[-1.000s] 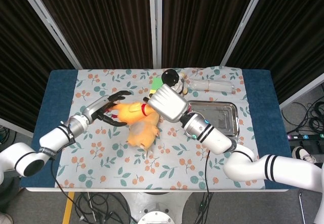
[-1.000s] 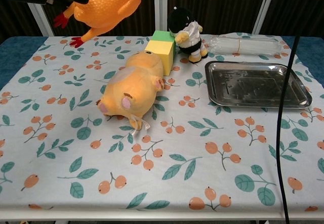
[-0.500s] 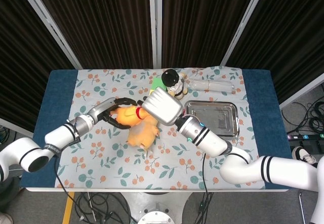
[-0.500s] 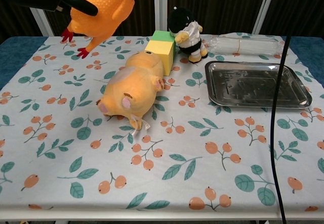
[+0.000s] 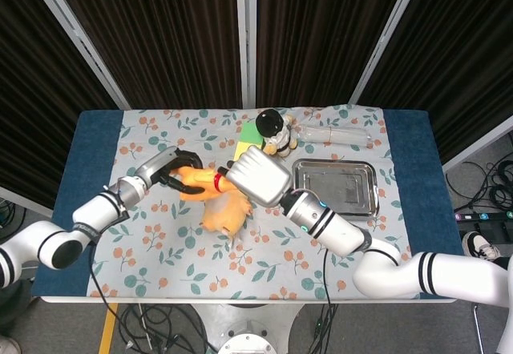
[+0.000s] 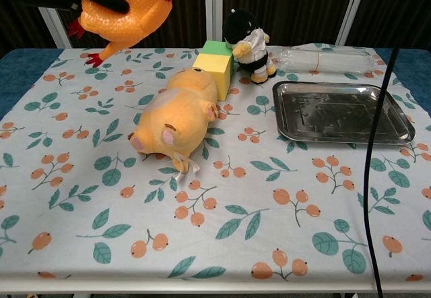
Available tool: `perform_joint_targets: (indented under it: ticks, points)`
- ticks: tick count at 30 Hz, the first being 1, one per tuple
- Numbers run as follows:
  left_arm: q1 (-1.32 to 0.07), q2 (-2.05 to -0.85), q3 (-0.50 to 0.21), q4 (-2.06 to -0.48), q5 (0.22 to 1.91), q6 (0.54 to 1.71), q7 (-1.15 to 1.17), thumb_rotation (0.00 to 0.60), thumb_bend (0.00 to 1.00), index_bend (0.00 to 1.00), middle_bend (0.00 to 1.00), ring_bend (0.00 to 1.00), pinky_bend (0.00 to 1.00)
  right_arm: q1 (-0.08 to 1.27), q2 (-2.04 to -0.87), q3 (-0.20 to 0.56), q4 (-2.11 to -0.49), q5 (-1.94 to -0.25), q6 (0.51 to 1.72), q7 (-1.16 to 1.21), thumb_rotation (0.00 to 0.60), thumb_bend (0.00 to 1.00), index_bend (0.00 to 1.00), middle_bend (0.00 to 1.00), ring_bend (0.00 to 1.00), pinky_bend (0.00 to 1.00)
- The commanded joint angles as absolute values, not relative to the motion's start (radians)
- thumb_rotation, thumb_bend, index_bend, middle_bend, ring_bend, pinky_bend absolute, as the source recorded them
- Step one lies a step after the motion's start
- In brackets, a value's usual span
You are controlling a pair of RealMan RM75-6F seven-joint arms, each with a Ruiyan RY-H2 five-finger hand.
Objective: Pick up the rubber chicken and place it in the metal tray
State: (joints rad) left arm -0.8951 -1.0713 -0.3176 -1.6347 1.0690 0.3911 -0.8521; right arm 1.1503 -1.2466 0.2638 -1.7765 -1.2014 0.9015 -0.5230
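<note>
The orange rubber chicken point(image 5: 198, 181) with a red collar hangs in the air over the left middle of the table, above the plush. My left hand point(image 5: 167, 171) wraps its black fingers point(image 6: 101, 0) around the chicken's body point(image 6: 128, 8). My right hand point(image 5: 258, 176) covers the chicken's head end, and its grip is hidden under the silver back of the hand. The metal tray point(image 5: 337, 186) lies bare at the right of the table point(image 6: 340, 112), well apart from both hands.
An orange plush animal point(image 6: 178, 116) lies below the chicken. Behind it stand a green and yellow block point(image 6: 214, 69) and a black-and-white doll point(image 6: 246, 45). A clear plastic packet point(image 6: 330, 60) lies behind the tray. A black cable point(image 6: 370, 143) hangs at the right.
My left hand has gone from spread fingers beside the chicken's tail to wrapped around its body. The chicken has shifted a little to the left, with my right hand following.
</note>
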Motion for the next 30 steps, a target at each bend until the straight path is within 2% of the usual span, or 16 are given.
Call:
perform_joint_targets:
  ticks: [1,7,9,10,11,12,13,15,17,20,22,30]
  points:
    - [-0.904,-1.075,-0.305,-1.639,1.018,0.402,-0.811,0.600,0.75,0.88,1.00,0.93,0.91,1.147,-1.243,0.260,-1.778,-1.209,0.899,-0.517,0.600,0.37,0.94,0.81,0.76,1.00]
    - [-0.893,-1.074,-0.310,-1.653,0.969,0.424,-0.775,0.600,0.77,0.90,1.00,0.96,0.94,1.140,-1.244,0.259,-1.763,-1.217,0.903,-0.503,0.600,0.37,0.94,0.81,0.76,1.00]
    - [-0.879,-1.073,-0.317,-1.664,0.964,0.448,-0.769,0.600,0.73,0.81,0.96,0.90,0.92,1.136,-1.248,0.262,-1.753,-1.211,0.908,-0.497,0.600,0.37,0.94,0.81,0.76,1.00]
    - [-0.867,-1.072,-0.321,-1.674,0.968,0.466,-0.765,0.600,0.67,0.71,0.90,0.83,0.87,1.134,-1.253,0.265,-1.742,-1.203,0.911,-0.489,0.600,0.37,0.94,0.81,0.76,1.00]
    - [-0.858,-1.070,-0.325,-1.683,0.975,0.476,-0.763,0.600,0.58,0.55,0.78,0.71,0.77,1.134,-1.255,0.267,-1.732,-1.199,0.910,-0.486,0.600,0.37,0.94,0.81,0.76,1.00]
    - [-0.850,-1.068,-0.327,-1.691,0.982,0.482,-0.762,0.600,0.52,0.47,0.71,0.63,0.70,1.134,-1.257,0.268,-1.723,-1.198,0.911,-0.484,0.600,0.37,0.94,0.81,0.76,1.00]
    - [-0.843,-1.065,-0.331,-1.698,0.991,0.482,-0.765,0.600,0.44,0.36,0.57,0.50,0.58,1.134,-1.259,0.268,-1.713,-1.197,0.912,-0.483,0.600,0.37,0.94,0.81,0.76,1.00]
    - [-0.826,-1.057,-0.346,-1.709,1.012,0.475,-0.784,0.600,0.32,0.24,0.34,0.28,0.40,1.135,-1.266,0.271,-1.696,-1.194,0.908,-0.476,0.600,0.37,0.94,0.81,0.76,1.00]
    - [-0.810,-1.057,-0.364,-1.710,1.032,0.473,-0.810,0.600,0.26,0.20,0.20,0.17,0.30,1.138,-1.273,0.272,-1.680,-1.195,0.907,-0.473,0.600,0.37,0.94,0.81,0.76,1.00]
    - [-0.788,-1.063,-0.386,-1.706,1.070,0.479,-0.840,0.600,0.21,0.18,0.09,0.10,0.25,1.142,-1.284,0.275,-1.662,-1.199,0.906,-0.470,0.600,0.37,0.94,0.81,0.76,1.00]
    - [-0.779,-1.067,-0.397,-1.700,1.093,0.475,-0.862,0.600,0.21,0.17,0.06,0.08,0.24,1.145,-1.288,0.278,-1.655,-1.201,0.904,-0.468,0.600,0.37,0.94,0.81,0.76,1.00]
    - [-0.770,-1.076,-0.422,-1.686,1.175,0.425,-0.924,0.600,0.20,0.17,0.05,0.08,0.23,1.156,-1.295,0.283,-1.644,-1.193,0.892,-0.475,0.600,0.37,0.94,0.81,0.76,1.00]
